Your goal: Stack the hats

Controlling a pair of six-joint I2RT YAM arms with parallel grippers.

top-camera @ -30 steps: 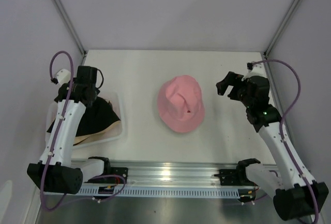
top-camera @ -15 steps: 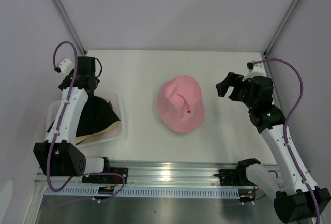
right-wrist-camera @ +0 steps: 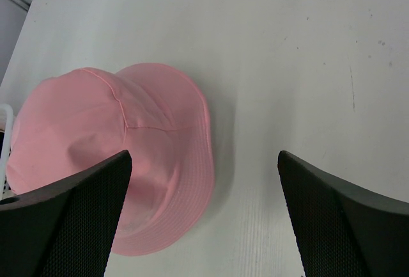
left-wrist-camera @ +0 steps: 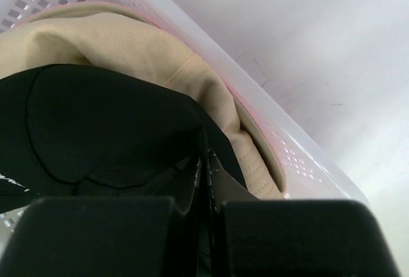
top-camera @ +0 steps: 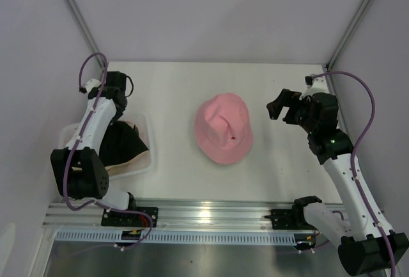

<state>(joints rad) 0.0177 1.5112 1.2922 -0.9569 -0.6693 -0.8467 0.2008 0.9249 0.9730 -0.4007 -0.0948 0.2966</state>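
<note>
A pink hat (top-camera: 222, 130) lies crown-up in the middle of the table, and in the right wrist view the pink hat (right-wrist-camera: 115, 149) sits mostly to the left of my fingers. My right gripper (top-camera: 281, 105) hovers open to its right, and between the fingers of the right gripper (right-wrist-camera: 204, 181) are the pink hat's brim and bare table. A black hat (top-camera: 128, 144) lies on a beige hat (top-camera: 123, 168) inside the white basket (top-camera: 148, 157). My left gripper (top-camera: 117, 122) reaches into the basket. Up close the left gripper (left-wrist-camera: 208, 162) is shut on the black hat (left-wrist-camera: 96, 123) at its edge, over the beige hat (left-wrist-camera: 128, 40).
The basket's perforated wall (left-wrist-camera: 287, 146) runs close along the right of my left fingers. Grey side walls (top-camera: 38, 66) enclose the table on both sides. A metal rail (top-camera: 211, 216) with both arm bases runs along the near edge.
My left arm has swung toward the back of the basket and its jaws have gone from open to shut on the black fabric. The right arm and the pink hat have stayed put.
</note>
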